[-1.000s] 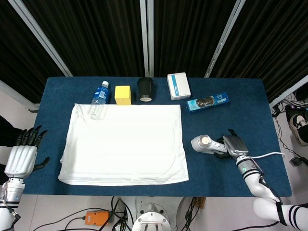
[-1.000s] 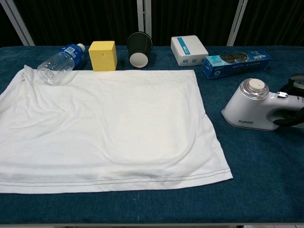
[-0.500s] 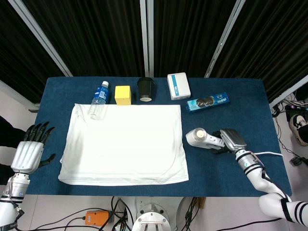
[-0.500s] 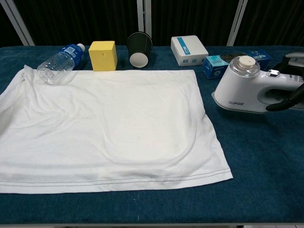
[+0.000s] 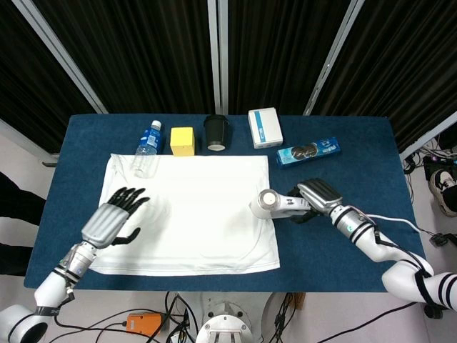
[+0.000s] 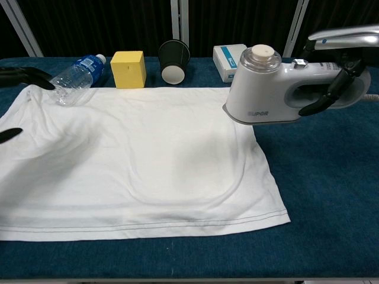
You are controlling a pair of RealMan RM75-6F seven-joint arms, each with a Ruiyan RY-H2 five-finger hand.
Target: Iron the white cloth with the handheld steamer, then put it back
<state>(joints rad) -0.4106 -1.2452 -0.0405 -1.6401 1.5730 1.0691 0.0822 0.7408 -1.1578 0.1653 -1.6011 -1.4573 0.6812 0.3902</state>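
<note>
The white cloth (image 5: 187,214) (image 6: 136,163) lies spread flat on the blue table (image 5: 335,243). My right hand (image 5: 319,196) (image 6: 343,65) grips the handle of the white handheld steamer (image 5: 277,205) (image 6: 278,89), held in the air over the cloth's right edge. My left hand (image 5: 111,220) hovers with fingers spread over the cloth's left part; in the chest view only its dark fingertips (image 6: 26,77) show at the left edge.
Along the far side stand a water bottle (image 5: 146,146) lying on the cloth's corner, a yellow block (image 5: 183,141), a black cup (image 5: 216,133), a white box (image 5: 265,128) and a blue biscuit pack (image 5: 308,151). The steamer's cord (image 5: 389,223) trails right.
The right hand has lifted the steamer off the table and carried it left to the cloth's right edge. The left hand has swung in from beside the table to above the cloth.
</note>
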